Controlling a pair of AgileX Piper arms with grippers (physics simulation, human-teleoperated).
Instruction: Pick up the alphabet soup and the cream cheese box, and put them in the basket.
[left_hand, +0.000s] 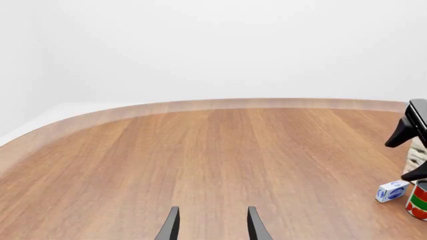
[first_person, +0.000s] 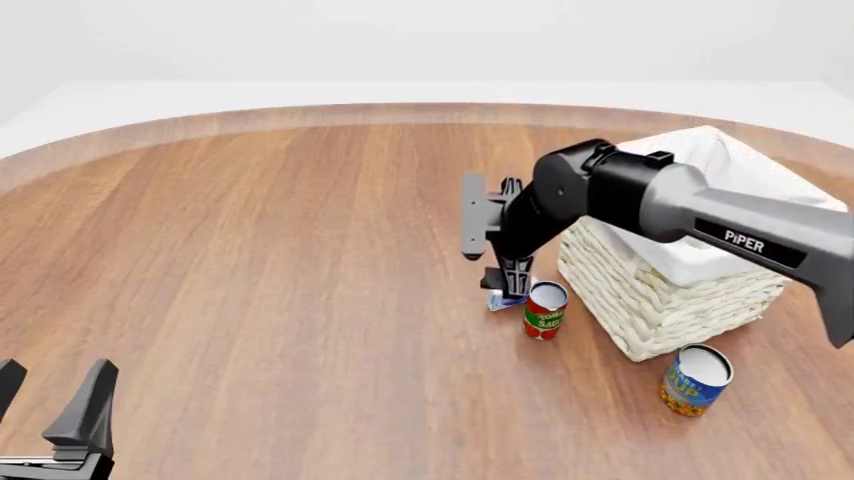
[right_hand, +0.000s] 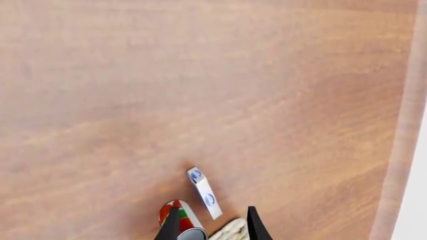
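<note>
The cream cheese box (first_person: 503, 301) lies on the table beside the red can and close to the basket (first_person: 667, 290); it also shows in the right wrist view (right_hand: 203, 192) and the left wrist view (left_hand: 391, 191). My right gripper (first_person: 511, 283) is open and empty, pointing down just above the box, whose near end lies between the fingertips (right_hand: 172, 225) in the right wrist view. The alphabet soup (first_person: 697, 380) stands upright in front of the basket. My left gripper (first_person: 54, 410) is open and empty at the near left, far from everything; its fingers (left_hand: 171, 226) show in the left wrist view.
A red can with a green label (first_person: 545, 310) stands right beside the cream cheese box, between it and the basket; it also shows in the right wrist view (right_hand: 177, 216). The table's curved far edge (first_person: 334, 115) runs behind the basket.
</note>
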